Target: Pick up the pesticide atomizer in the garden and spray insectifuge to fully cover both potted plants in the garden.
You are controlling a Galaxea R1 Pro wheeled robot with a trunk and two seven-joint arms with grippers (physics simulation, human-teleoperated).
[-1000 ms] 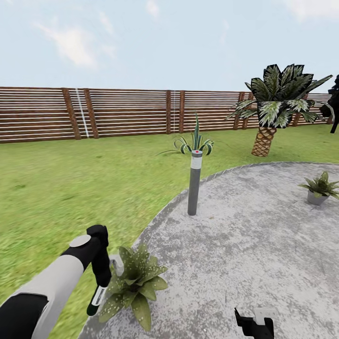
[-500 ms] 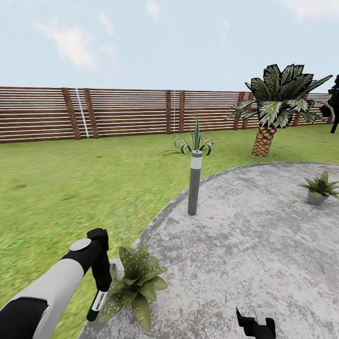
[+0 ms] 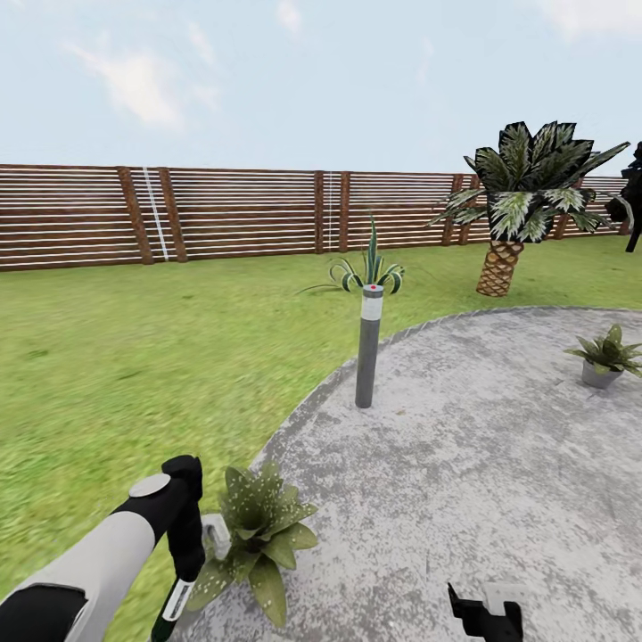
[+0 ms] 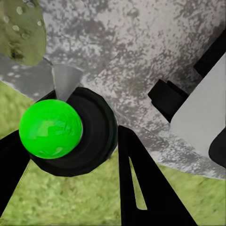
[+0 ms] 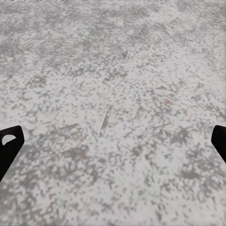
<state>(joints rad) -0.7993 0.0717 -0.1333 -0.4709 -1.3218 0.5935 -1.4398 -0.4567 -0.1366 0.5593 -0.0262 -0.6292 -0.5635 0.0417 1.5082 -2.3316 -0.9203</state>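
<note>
Left gripper (image 3: 181, 584) clamps pesticide atomizer (image 3: 173, 602) beside near potted plant (image 3: 254, 535), apparently mid-spray; right gripper (image 3: 484, 615) spread, idle. Next: far-right plant (image 3: 608, 354).

Left arm lowers with the atomizer

The left end effector (image 3: 183, 571) has sunk lower at the patio (image 3: 464, 464) edge beside the near potted plant (image 3: 259, 535), carrying the atomizer (image 3: 169, 611) down so its dark tip now reaches the bottom of the head view; the elbow has dropped slightly too.
</note>
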